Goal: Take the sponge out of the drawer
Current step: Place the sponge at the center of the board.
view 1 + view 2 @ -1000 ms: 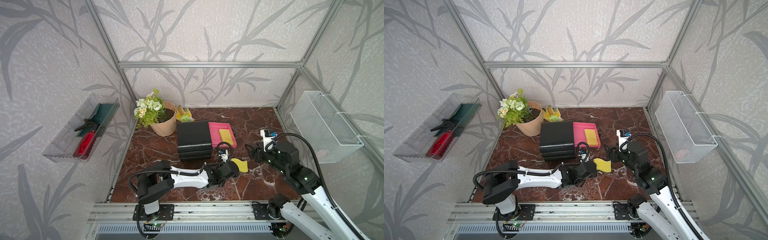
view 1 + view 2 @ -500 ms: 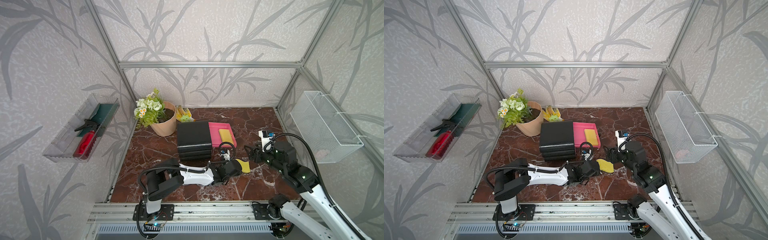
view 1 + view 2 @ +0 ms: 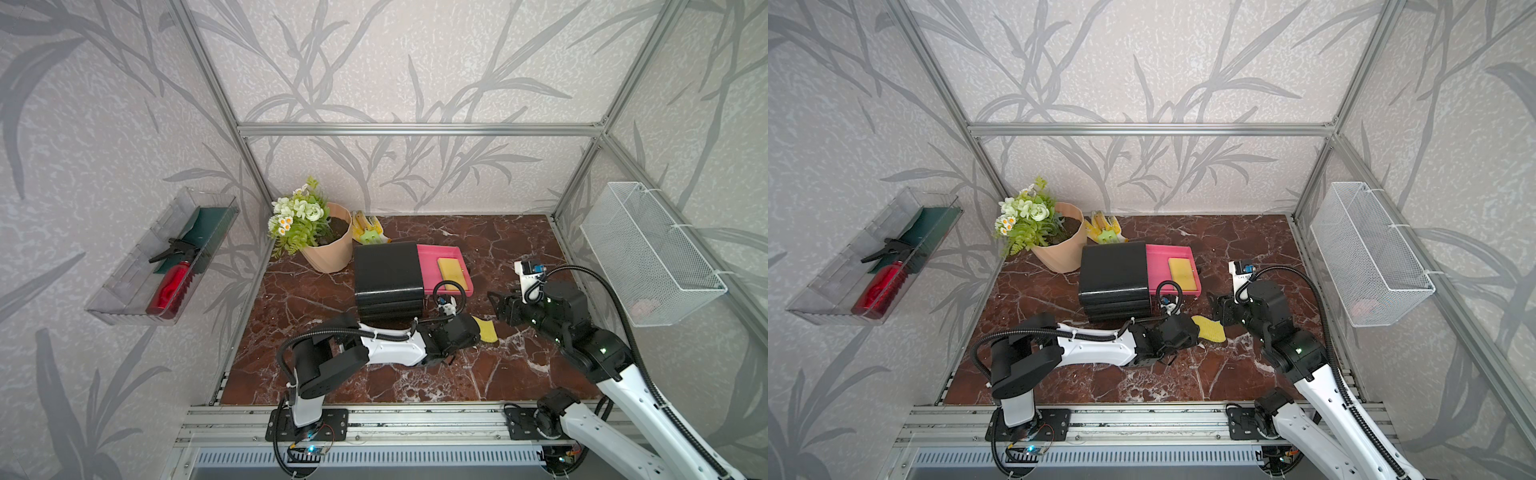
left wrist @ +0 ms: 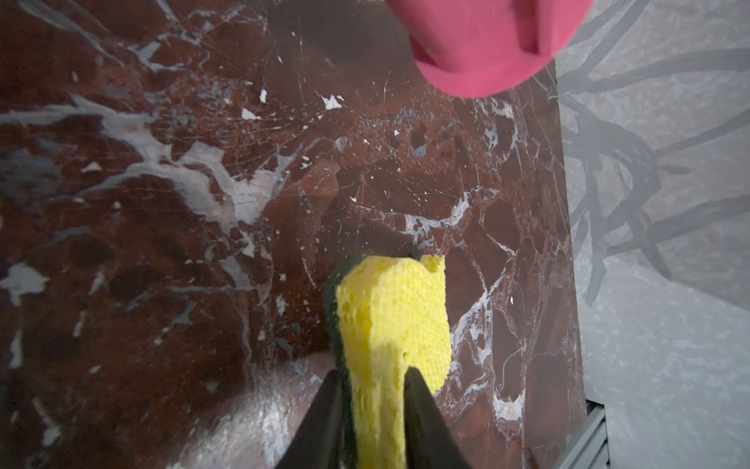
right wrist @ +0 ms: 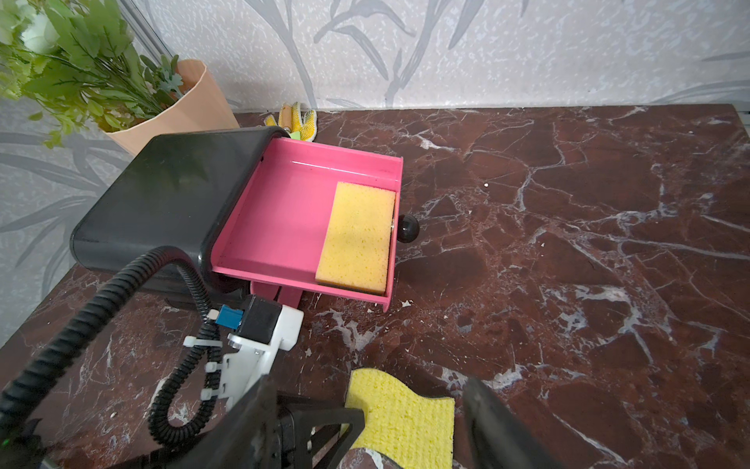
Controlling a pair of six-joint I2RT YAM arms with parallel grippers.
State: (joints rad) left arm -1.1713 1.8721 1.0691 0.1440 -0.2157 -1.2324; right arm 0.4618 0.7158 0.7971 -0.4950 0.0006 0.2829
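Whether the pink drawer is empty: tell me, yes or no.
No: a yellow sponge lies flat in the pink drawer, against its front wall.

- Pale grey walls with darker leaf patterns fill the upper frame in both top views.
- Aluminium frame bars edge them.
- A red-brown, white-veined marble worktop sits at lower centre.
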